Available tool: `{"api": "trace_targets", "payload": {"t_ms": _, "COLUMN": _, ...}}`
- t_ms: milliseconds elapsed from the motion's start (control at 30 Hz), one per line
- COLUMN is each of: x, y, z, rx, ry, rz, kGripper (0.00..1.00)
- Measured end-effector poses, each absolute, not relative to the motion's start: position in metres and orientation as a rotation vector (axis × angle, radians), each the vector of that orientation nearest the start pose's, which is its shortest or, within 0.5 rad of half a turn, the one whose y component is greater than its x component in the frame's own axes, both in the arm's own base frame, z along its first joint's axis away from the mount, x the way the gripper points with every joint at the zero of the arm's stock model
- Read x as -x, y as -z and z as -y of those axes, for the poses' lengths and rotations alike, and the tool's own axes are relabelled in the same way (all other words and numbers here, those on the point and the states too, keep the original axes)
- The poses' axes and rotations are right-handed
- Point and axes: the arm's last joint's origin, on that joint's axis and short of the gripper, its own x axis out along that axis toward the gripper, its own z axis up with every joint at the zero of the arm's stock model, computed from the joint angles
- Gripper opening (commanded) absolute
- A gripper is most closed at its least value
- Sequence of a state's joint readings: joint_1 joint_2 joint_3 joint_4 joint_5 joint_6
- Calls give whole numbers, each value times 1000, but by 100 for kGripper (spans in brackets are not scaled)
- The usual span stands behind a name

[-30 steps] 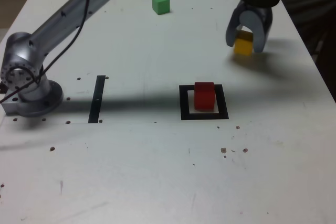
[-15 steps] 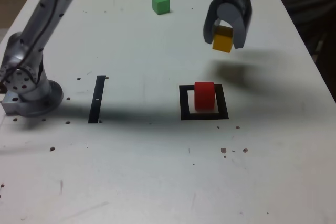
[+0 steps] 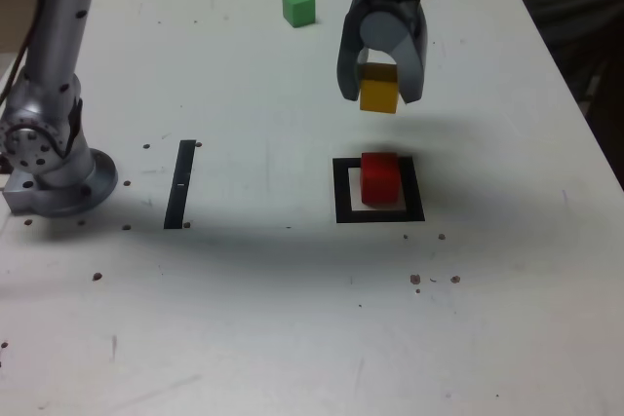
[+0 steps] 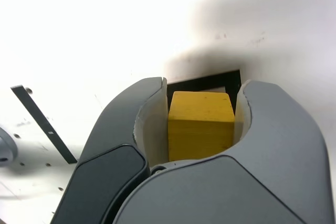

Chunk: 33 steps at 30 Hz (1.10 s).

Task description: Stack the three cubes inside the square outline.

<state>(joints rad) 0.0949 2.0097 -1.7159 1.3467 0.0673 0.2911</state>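
white tabletop, speckled with small dark marks, under one grey arm.

gripper [image 3: 381, 94] is clamped on the yellow cube [image 3: 379, 88], carrying it in the air clear of the table [image 3: 292, 319], above and a little behind the square outline [image 3: 378, 190] as the exterior view shows it. red cube [image 3: 380, 178] sits inside that outline. green cube [image 3: 299, 7] rests well apart near the far edge. a narrow black strip [image 3: 179, 183] lies toward the exterior view's left, close to the arm's base [image 3: 49, 158]. in the wrist view the yellow block fills the gap between both jaws.
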Motion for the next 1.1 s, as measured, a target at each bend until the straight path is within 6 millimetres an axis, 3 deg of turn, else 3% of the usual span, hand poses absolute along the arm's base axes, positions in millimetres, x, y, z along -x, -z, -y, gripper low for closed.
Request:
{"api": "trace_targets", "payload": {"t_ms": 567, "x": -349, "y": -281, "z": 2, "rx": -137, "ry": 129, "rz": -1602, "kGripper": 34}}
{"api": "trace_targets", "payload": {"t_ms": 1033, "x": -348, "y": -268, "z": 7, "rx": -128, "ry": 139, "rz": -1588, "kGripper": 34}}
{"api": "trace_targets", "payload": {"t_ms": 1100, "x": -349, "y": -267, "z": 7, "rx": -128, "ry": 139, "rz": -1586, "kGripper": 39}}
